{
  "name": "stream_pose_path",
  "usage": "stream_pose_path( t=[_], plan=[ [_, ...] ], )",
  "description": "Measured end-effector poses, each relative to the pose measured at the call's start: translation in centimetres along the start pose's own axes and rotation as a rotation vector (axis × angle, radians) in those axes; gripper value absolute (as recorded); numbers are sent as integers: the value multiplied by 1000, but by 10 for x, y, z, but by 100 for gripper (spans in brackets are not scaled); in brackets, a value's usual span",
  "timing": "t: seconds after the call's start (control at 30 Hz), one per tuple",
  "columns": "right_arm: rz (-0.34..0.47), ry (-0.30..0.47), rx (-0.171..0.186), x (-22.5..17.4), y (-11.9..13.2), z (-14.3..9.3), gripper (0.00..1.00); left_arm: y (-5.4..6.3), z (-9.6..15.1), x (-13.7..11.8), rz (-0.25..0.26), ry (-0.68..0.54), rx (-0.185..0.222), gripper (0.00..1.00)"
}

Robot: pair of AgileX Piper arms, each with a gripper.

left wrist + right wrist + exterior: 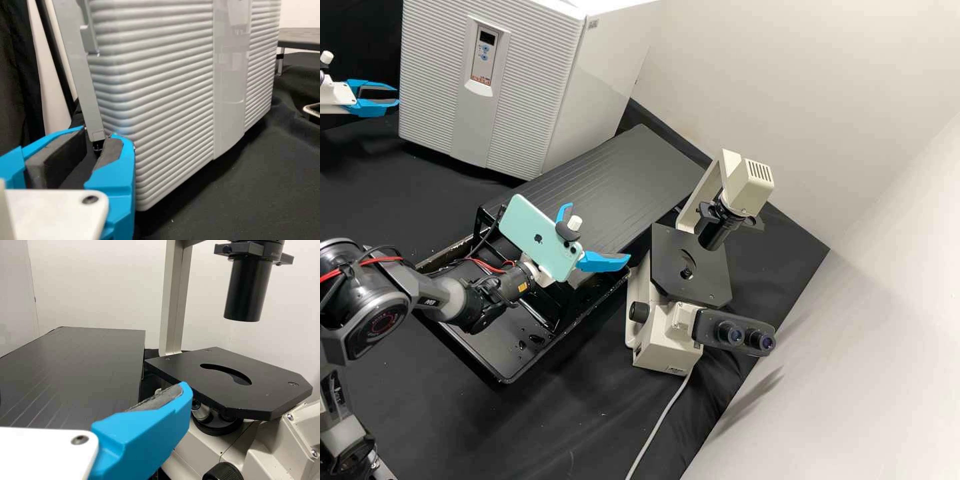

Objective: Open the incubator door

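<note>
The white incubator stands at the back left in the high view, its ribbed door flush with the body along the visible right side. Level with the door's left edge is my left gripper, fingers parted. From the left wrist view, the ribbed door rises beside my left gripper; one fingertip is close against its edge by a grey strip, contact unclear. My right gripper is open and empty, far from the door; the right wrist view has its blue finger.
A black ridged platform lies between the incubator and a microscope. Below the right gripper is a black tray. A mint-green phone is fixed on the right arm's wrist. A grey cable runs toward the front.
</note>
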Motion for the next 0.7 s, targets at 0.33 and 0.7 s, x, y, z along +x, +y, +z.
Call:
stream_pose_path(
  t=[0.33, 0.7],
  plan=[
    [0, 0, 0, 0, 0, 0, 100, 10, 52, -40, -16, -145, 77, 0],
    [0, 0, 0, 0, 0, 0, 100, -1, 118, -71, -61, -309, 0, 0]
  ],
)
